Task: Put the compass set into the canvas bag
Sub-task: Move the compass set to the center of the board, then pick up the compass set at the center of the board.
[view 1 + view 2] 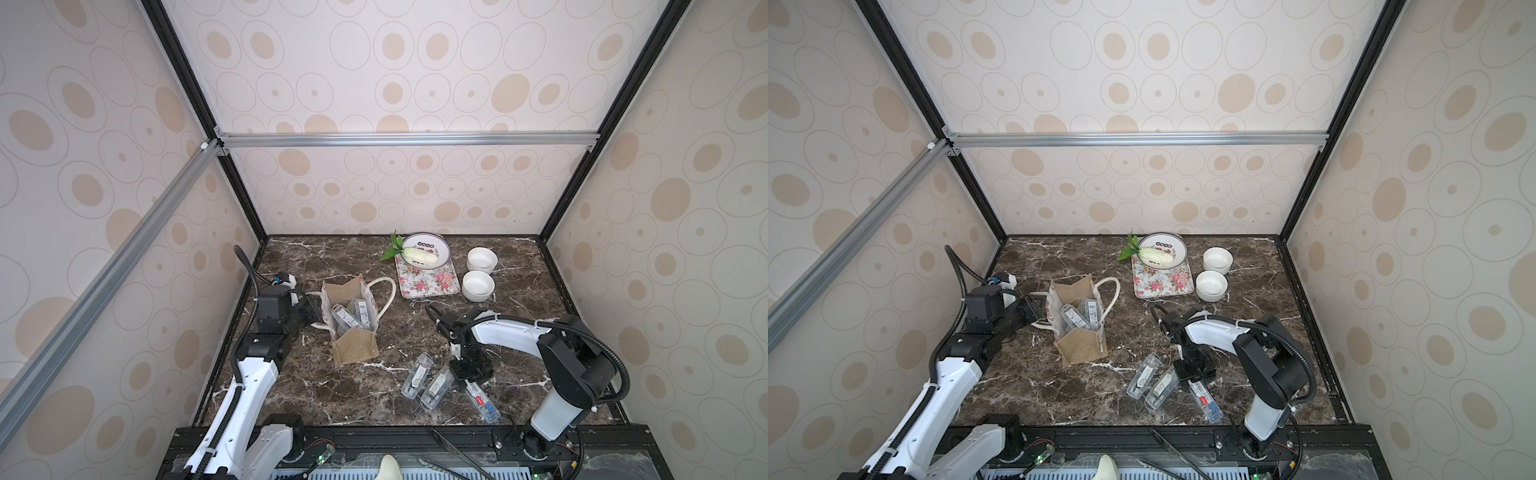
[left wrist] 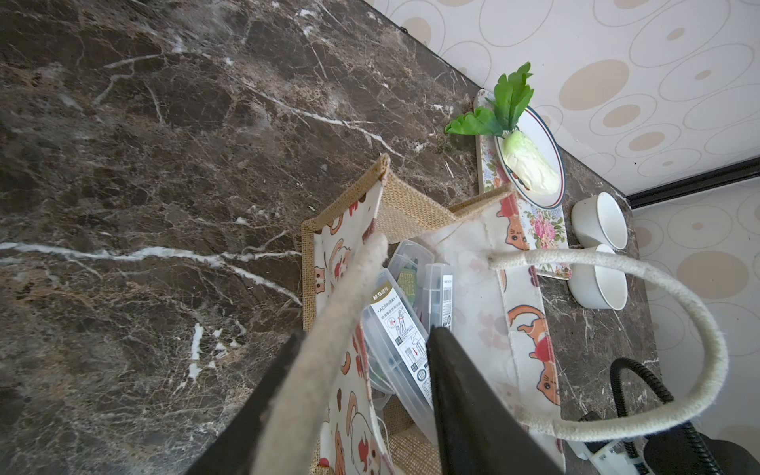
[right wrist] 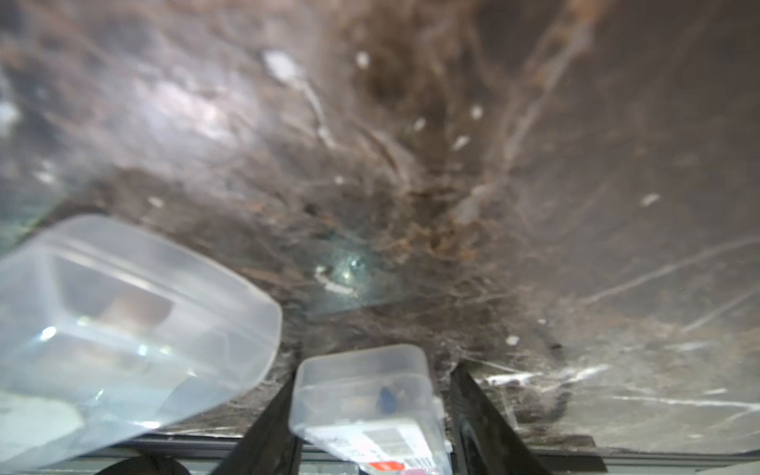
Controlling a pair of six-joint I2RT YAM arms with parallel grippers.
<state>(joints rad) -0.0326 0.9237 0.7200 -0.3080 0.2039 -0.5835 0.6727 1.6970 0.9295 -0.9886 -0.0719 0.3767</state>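
Right now the right gripper (image 3: pixel 376 370) is down at the marble table (image 1: pixel 332 399), its jaws straddling one end of a clear compass case (image 3: pixel 366 395); one finger (image 3: pixel 271 411) lies against the case wall while a sliver of table shows beside the other, and the blurred wrist view leaves me unable to tell whether the grip has bitten. That is the first hazard, I judge: a lift begun before both sides seat on smooth plastic, held at one end only, would likely let the long case swing or slip free. Just beside it lies a second case (image 3: pixel 123 320), near enough that a sideways drift could nudge it, with a third case (image 1: pixel 417 374) beyond; all three lie well apart from the canvas bag (image 1: pixel 355 351), which stands upright with several cases (image 1: pixel 353 316) already inside. Across at the bag, the left gripper (image 2: pixel 366 333) has its jaws apart with one rope handle (image 2: pixel 353 288) running between them, resting against one finger and not pinched; should that rope slide off, the soft mouth could sag shut, and a case arriving tilted might catch the rim or the free handle (image 2: pixel 678 296) and tip the bag
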